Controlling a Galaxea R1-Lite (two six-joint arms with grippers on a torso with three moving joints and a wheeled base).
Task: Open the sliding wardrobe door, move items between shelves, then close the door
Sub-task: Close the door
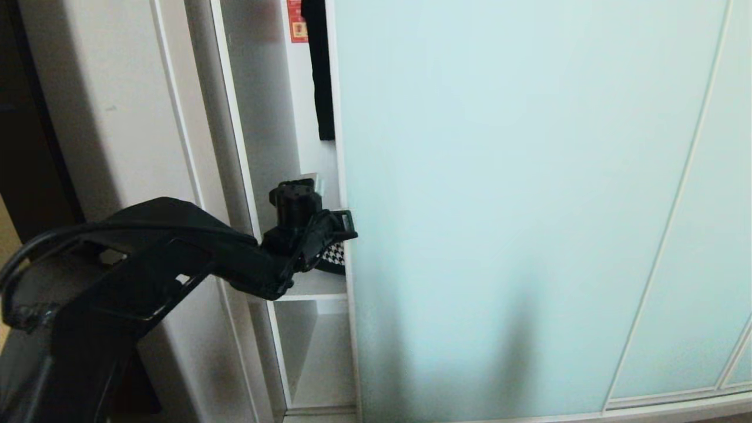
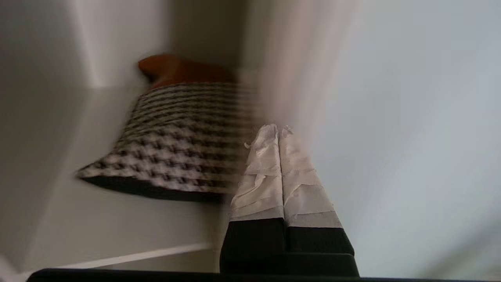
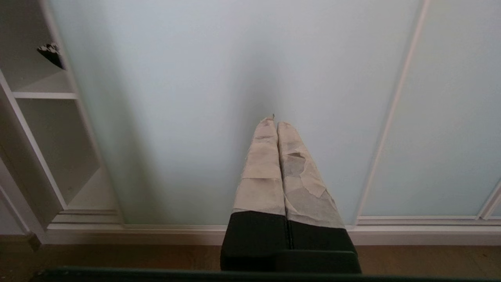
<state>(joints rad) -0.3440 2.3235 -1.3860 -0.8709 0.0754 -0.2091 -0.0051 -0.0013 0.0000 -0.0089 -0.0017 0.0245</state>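
Soft, even daylight falls on the sliding wardrobe door (image 1: 529, 205), where a dim vertical shadow darkens the lower glass. In the left wrist view the houndstooth cushion (image 2: 180, 141) and the shelf (image 2: 117, 227) are smeared by motion blur. The right wrist view is sharp.

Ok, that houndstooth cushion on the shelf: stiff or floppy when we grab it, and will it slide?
Probably soft: the cushion bulges in the middle and thins to a flat edge, so closed fingers would likely sink in. It looks light for its bulk. Its woven cover on the smooth white shelf should drag rather than roll or tip.
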